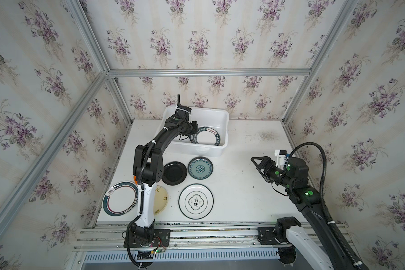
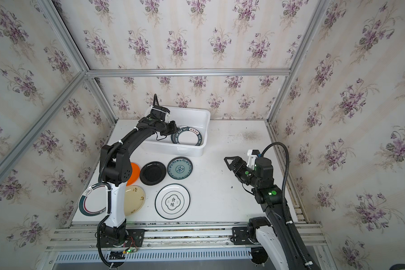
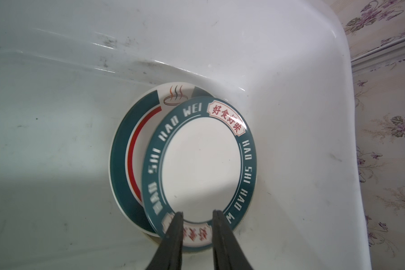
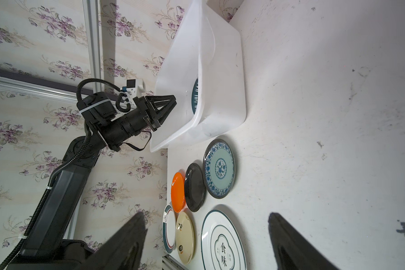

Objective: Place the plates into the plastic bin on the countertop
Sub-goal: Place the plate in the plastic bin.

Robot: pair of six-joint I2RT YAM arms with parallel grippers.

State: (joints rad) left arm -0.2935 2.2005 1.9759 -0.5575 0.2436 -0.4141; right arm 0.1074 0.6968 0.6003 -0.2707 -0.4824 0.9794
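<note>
While the left claw [image 3: 198, 212] hangs inside the plastic bin [image 1: 197, 150], its fingers stand slightly parted with nothing pinched between them, and the lettered plate [image 3: 197, 163] lies directly beneath, its near rim showing through the gap. That plate rests off-centre on a red-banded plate [image 3: 126, 149], both toward the bin's right-hand end. Whether the fingertips brush the rim I cannot quite tell. Judging by this, the left claw's way out is up and back over the bin's near wall; the bin's long axis runs across the tabletop [image 1: 243, 198], so its left half is free.

Six plates wait in front of the bin. The right claw [image 1: 257, 164], wide open and empty, points toward the teal-patterned plate [image 1: 200, 168] and the white character plate [image 1: 196, 201] across bare tabletop, so it seems the nearer one for those. The black plate [image 1: 174, 173], orange plate [image 2: 134, 173], cream plate [image 2: 135, 199] and big ringed plate [image 1: 119, 198] crowd the left arm (its links overhang the orange and cream ones).
</note>
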